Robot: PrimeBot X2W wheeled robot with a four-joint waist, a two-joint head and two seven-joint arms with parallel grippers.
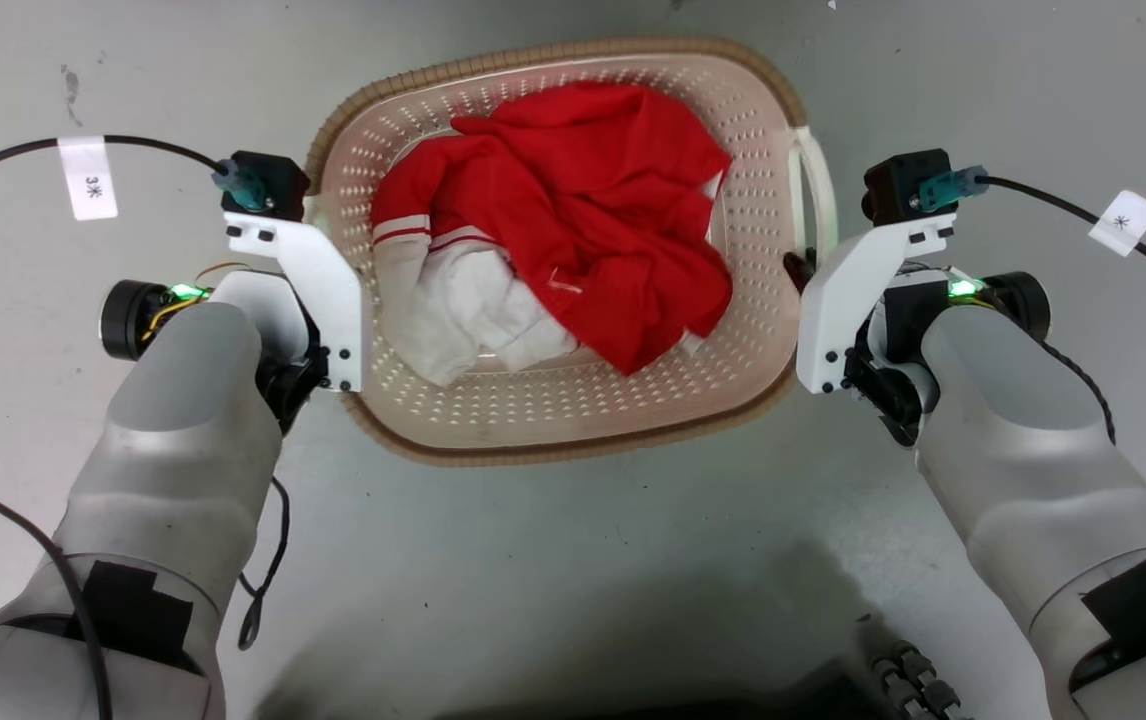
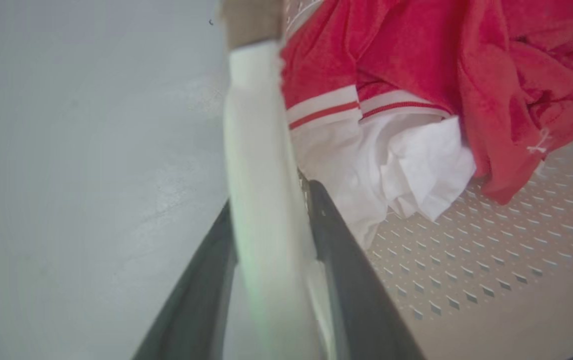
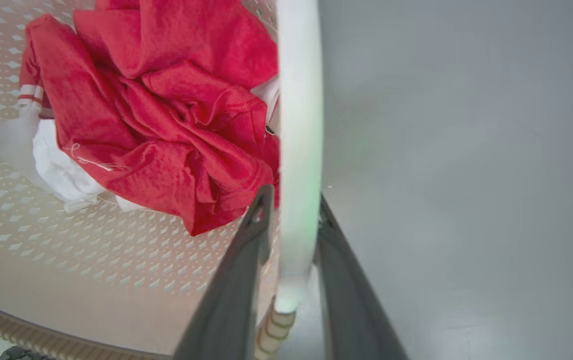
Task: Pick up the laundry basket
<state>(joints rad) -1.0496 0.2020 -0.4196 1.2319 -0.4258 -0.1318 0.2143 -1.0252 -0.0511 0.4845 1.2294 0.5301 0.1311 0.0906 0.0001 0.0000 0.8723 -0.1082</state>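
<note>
Laundry basket (image 1: 583, 405) lies between the robot's two arms in the head view, seen from above against a grey floor (image 1: 573, 580). Whether it rests on that floor or hangs just clear of it cannot be told. The basket is beige with perforated walls and a brown woven-look rim, and it sits at the middle of the view with its long sides running left to right.

A crumpled red garment (image 1: 623, 230) fills most of the inside. A white cloth (image 1: 463, 310) is bunched beside and partly under it, toward the robot's left.

In the left wrist view, the left gripper (image 2: 271, 200) has its two dark fingers drawn in narrow on either side of the white left handle (image 2: 256, 140). One finger is outside the basket and the other is against the inner side, just beside the white cloth.

In the right wrist view, the right gripper (image 3: 294, 197) is closed the same way around the white right handle (image 3: 299, 115). Its fingertips press the bar from both sides, near the red garment.

In the head view, both pale forearms reach in from the bottom corners, wrists level with the basket's short ends. A black cable (image 1: 13, 155) with a white tag trails off behind the left wrist.
</note>
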